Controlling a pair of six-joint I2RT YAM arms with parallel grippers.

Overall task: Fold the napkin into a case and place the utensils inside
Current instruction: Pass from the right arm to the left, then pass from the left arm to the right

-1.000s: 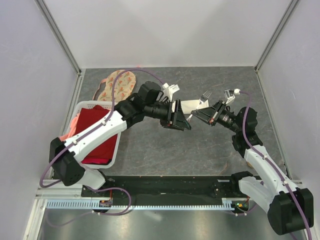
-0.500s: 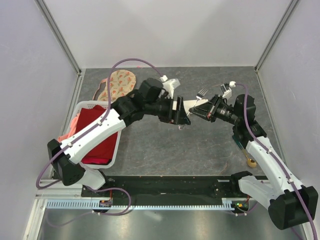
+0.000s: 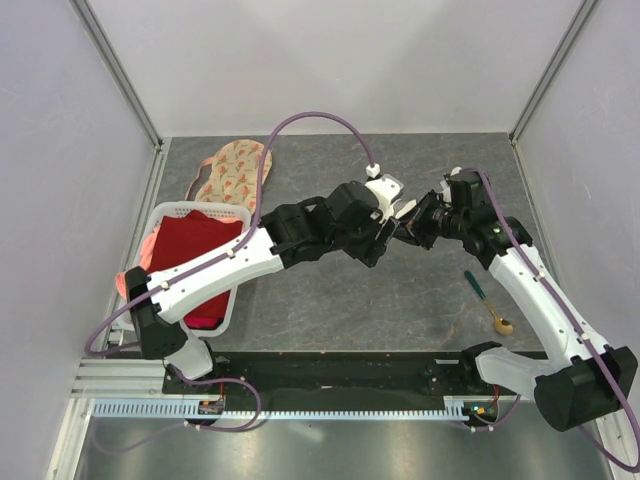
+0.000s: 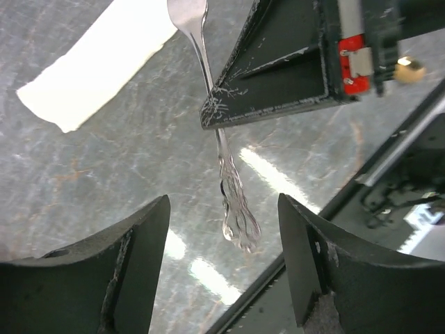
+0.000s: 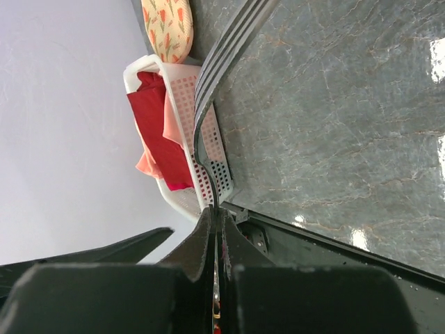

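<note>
Case lies flat mid bench. Fork hangs just by its end, pinched mid-shaft in R tool, clamped tight. L tool gapes wide and empty, w/ the fork handle between its jaws, no contact. Spoon lies near right. Imo: L lifts case's top layer, R slides fork in low & in line.

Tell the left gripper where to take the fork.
Take the fork by its free ornate handle end, below the right gripper pinching its neck. Come straight on: the handle lies between the left gripper's open fingers.
</note>
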